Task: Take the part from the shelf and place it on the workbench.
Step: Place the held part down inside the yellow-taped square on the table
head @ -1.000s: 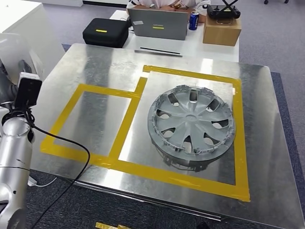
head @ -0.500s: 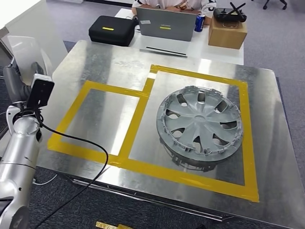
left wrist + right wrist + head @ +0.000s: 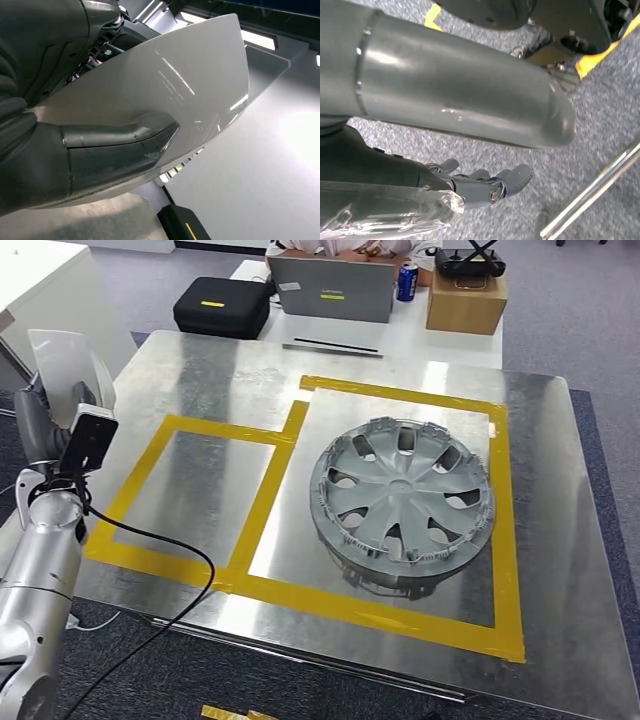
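Left hand (image 3: 86, 145) pinches a white curved part (image 3: 181, 85), thumb pressed flat across its glossy face; the darker fingers behind are mostly hidden by the panel, and the part's far edge lies within the left wrist picture. In the head view the same part (image 3: 68, 365) shows at 9 o'clock, off the tabletop's left edge, partly masked by the wrist camera and cut by a white cabinet behind. Right hand (image 3: 486, 185) hangs over grey carpet, thumb and fingers stretched straight and apart, clasping nothing; clear wrap covers its wrist and blurs the outline there. Tabletop (image 3: 573, 570) is bare brushed metal with glare patches, marked by yellow tape (image 3: 256, 510) into a smaller box at 9 o'clock and a larger one toward 3 o'clock. A grey hubcap (image 3: 401, 502) lies inside the larger box, its near rim lifted slightly on clips, the underside not readable. At 12 o'clock, a white desk carries a black case (image 3: 220, 306), a laptop (image 3: 332, 288), a blue can (image 3: 407, 282) and a cardboard box (image 3: 465, 302) with a controller on top; a person behind the laptop is cut off by the frame. Black cable (image 3: 151, 540) trails from the left arm across the tabletop's near corner.
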`<state>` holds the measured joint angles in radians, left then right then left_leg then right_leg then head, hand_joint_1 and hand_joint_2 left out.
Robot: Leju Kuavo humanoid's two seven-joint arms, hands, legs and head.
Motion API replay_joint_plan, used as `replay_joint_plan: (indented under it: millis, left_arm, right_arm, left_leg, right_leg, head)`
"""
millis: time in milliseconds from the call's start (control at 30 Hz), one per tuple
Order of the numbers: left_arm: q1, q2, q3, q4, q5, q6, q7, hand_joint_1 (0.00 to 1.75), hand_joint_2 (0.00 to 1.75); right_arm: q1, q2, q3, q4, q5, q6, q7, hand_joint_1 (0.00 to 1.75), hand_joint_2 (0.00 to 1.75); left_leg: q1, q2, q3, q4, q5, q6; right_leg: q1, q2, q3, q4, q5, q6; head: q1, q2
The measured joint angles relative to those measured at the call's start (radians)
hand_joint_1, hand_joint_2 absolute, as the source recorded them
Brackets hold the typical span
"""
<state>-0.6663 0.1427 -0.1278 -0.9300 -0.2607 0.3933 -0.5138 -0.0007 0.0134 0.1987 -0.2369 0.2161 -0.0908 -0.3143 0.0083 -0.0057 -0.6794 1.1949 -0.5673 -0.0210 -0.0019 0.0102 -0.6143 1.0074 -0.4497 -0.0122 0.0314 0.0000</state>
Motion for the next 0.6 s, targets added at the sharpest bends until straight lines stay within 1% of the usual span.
replay_joint_plan:
  millis: [33,67,100,133,167,200,233,267,300,367,400,433,467,500,533,567,600]
  left_arm:
    - [0.003,0.0,0.0,0.003,0.0,0.0,0.0,1.75,1.75]
    - [0.007,0.001,0.0,0.006,0.0,0.0,0.0,1.75,1.75]
    - [0.008,0.001,0.0,0.008,0.001,-0.001,0.0,1.75,1.75]
    - [0.009,0.001,0.0,0.01,0.002,-0.002,0.001,1.75,1.75]
    - [0.008,0.002,0.001,0.011,0.005,-0.005,0.002,1.75,1.75]
    - [0.007,0.002,0.001,0.012,0.008,-0.009,0.002,1.75,1.75]
    - [0.005,0.002,0.002,0.013,0.012,-0.014,0.005,1.75,1.75]
    - [0.004,0.002,0.003,0.014,0.015,-0.019,0.007,1.75,1.75]
    - [0.003,0.002,0.004,0.015,0.019,-0.025,0.009,1.75,1.75]
    - [0.002,0.002,0.004,0.016,0.024,-0.032,0.013,1.75,1.75]
    - [0.001,0.002,0.004,0.016,0.026,-0.034,0.013,1.75,1.75]
    - [-0.001,0.001,0.005,0.016,0.027,-0.035,0.013,1.75,1.75]
    - [-0.002,0.001,0.005,0.016,0.028,-0.037,0.013,1.75,1.75]
    - [-0.002,0.0,0.005,0.016,0.03,-0.04,0.013,1.75,1.75]
    - [-0.001,0.0,0.005,0.016,0.033,-0.043,0.015,1.75,1.75]
    - [0.0,-0.001,0.005,0.016,0.036,-0.046,0.017,1.75,1.75]
    - [0.0,-0.001,0.005,0.016,0.04,-0.049,0.021,1.75,1.75]
  right_arm:
    - [0.0,0.0,0.0,0.0,0.0,0.0,0.0,0.0,0.0]
    - [0.0,0.0,0.0,0.0,0.0,0.0,0.0,0.0,0.0]
    - [0.001,0.0,0.0,0.0,0.0,0.0,0.0,0.0,0.0]
    - [0.001,0.0,0.0,0.0,-0.001,0.0,0.0,0.0,0.0]
    - [0.001,0.0,0.0,0.0,-0.002,0.0,0.0,0.0,0.0]
    - [0.001,0.0,0.0,0.0,-0.002,-0.001,0.0,0.0,0.0]
    - [0.001,0.0,0.0,0.0,-0.003,-0.002,0.0,0.0,0.0]
    - [0.001,0.0,0.0,0.0,-0.004,-0.003,-0.001,0.0,0.0]
    - [0.001,0.0,0.0,0.0,-0.005,-0.003,-0.001,0.0,0.0]
    - [0.002,-0.001,0.0,0.0,-0.006,-0.004,-0.002,0.0,0.0]
    - [0.001,-0.001,0.0,0.0,-0.006,-0.004,-0.003,0.0,0.0]
    - [0.001,-0.002,0.001,0.0,-0.007,-0.004,-0.003,0.0,0.0]
    - [0.001,-0.002,0.001,0.0,-0.007,-0.004,-0.004,0.0,0.0]
    - [0.001,-0.002,0.001,0.0,-0.008,-0.004,-0.004,0.0,0.0]
    - [0.002,-0.002,0.001,0.0,-0.009,-0.005,-0.004,0.0,0.0]
    - [0.002,-0.002,0.002,0.0,-0.01,-0.005,-0.004,0.0,0.0]
    - [0.003,-0.002,0.002,0.0,-0.011,-0.006,-0.004,0.0,0.0]
  left_leg:
    - [0.0,0.0,-0.025,0.052,-0.018,-0.002]
    - [0.0,0.0,-0.039,0.078,-0.018,-0.003]
    - [0.0,0.0,-0.035,0.068,0.001,-0.002]
    - [0.0,0.0,-0.016,0.027,0.032,0.0]
    - [0.0,0.0,0.013,-0.034,0.068,0.003]
    - [-0.001,0.0,0.043,-0.095,0.094,0.007]
    - [-0.002,0.001,0.065,-0.14,0.107,0.011]
    - [-0.004,0.001,0.077,-0.168,0.11,0.014]
    - [-0.006,0.001,0.079,-0.176,0.107,0.018]
    - [-0.004,0.001,0.08,-0.182,0.109,0.028]
    - [-0.002,0.001,0.082,-0.185,0.111,0.033]
    - [0.001,0.001,0.085,-0.188,0.113,0.039]
    - [0.002,0.002,0.086,-0.189,0.113,0.042]
    - [0.002,0.002,0.086,-0.189,0.112,0.044]
    - [0.001,0.002,0.086,-0.189,0.112,0.044]
    - [0.001,0.002,0.086,-0.188,0.112,0.045]
    - [0.001,0.002,0.086,-0.188,0.111,0.044]
  right_leg:
    - [0.001,0.0,0.001,0.0,-0.001,-0.001]
    - [0.001,0.0,0.001,0.001,-0.001,-0.001]
    - [0.001,0.0,0.001,0.002,-0.002,-0.002]
    - [0.002,0.0,0.002,0.003,-0.003,-0.001]
    - [0.002,0.0,0.003,0.004,-0.004,0.0]
    - [0.004,0.001,0.003,0.006,-0.005,0.003]
    - [0.005,0.001,0.001,0.008,-0.006,0.006]
    - [0.007,0.001,-0.001,0.009,-0.006,0.01]
    - [0.007,0.001,-0.003,0.009,-0.006,0.014]
    - [0.006,0.0,-0.005,0.01,-0.008,0.024]
    - [0.006,-0.001,-0.013,0.025,-0.019,0.029]
    - [0.004,-0.001,-0.03,0.059,-0.04,0.034]
    - [0.002,-0.002,-0.057,0.114,-0.069,0.039]
    - [0.0,-0.003,-0.09,0.182,-0.1,0.043]
    - [-0.002,-0.003,-0.12,0.244,-0.123,0.046]
    - [-0.003,-0.003,-0.139,0.282,-0.131,0.048]
    - [-0.003,-0.003,-0.141,0.284,-0.121,0.048]
  head:
    - [0.0,0.0]
    - [0.0,0.0]
    - [0.0,0.0]
    - [0.0,0.0]
    - [0.0,0.0]
    - [0.0,0.0]
    - [0.0,0.0]
    - [0.001,0.0]
    - [0.001,0.0]
    - [0.001,0.0]
    - [0.003,0.0]
    - [0.006,0.0]
    - [0.007,0.0]
    - [0.009,0.0]
    - [0.01,0.0]
    - [0.009,0.0]
    - [0.01,0.0]
